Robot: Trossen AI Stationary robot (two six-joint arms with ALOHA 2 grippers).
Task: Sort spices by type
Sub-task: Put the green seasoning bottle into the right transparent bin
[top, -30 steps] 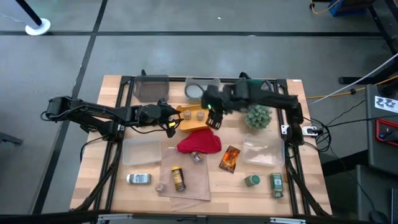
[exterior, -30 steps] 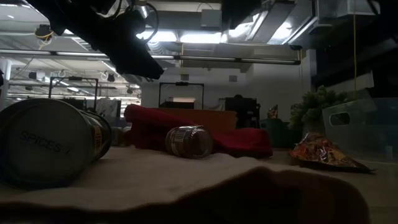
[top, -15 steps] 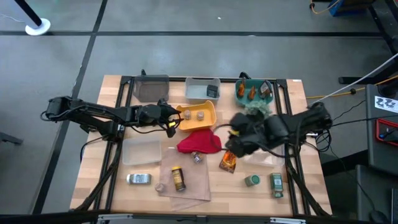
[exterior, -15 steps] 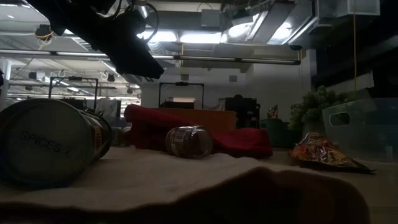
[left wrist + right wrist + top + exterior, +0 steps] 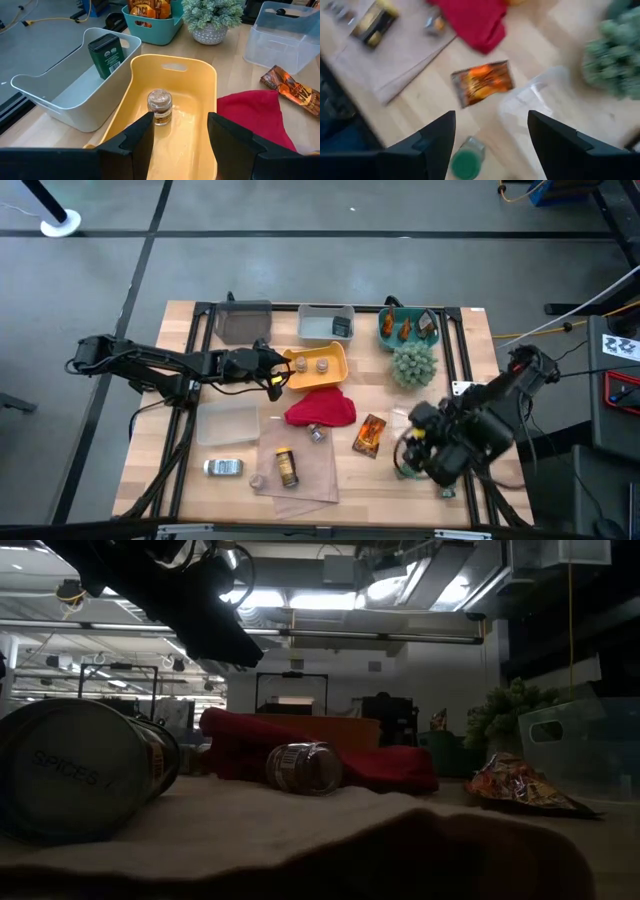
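The right wrist view is blurred, and the green-lidded jar [image 5: 466,162] is cut off at its edge.

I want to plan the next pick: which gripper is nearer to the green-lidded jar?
Right. The right gripper hangs over the green-lidded jar; the left gripper is at the yellow bin.

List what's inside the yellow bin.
The yellow bin holds small tan-topped pots: the high view shows two; the left wrist view shows one. The left tool, open and empty, hides the bin's near end there.
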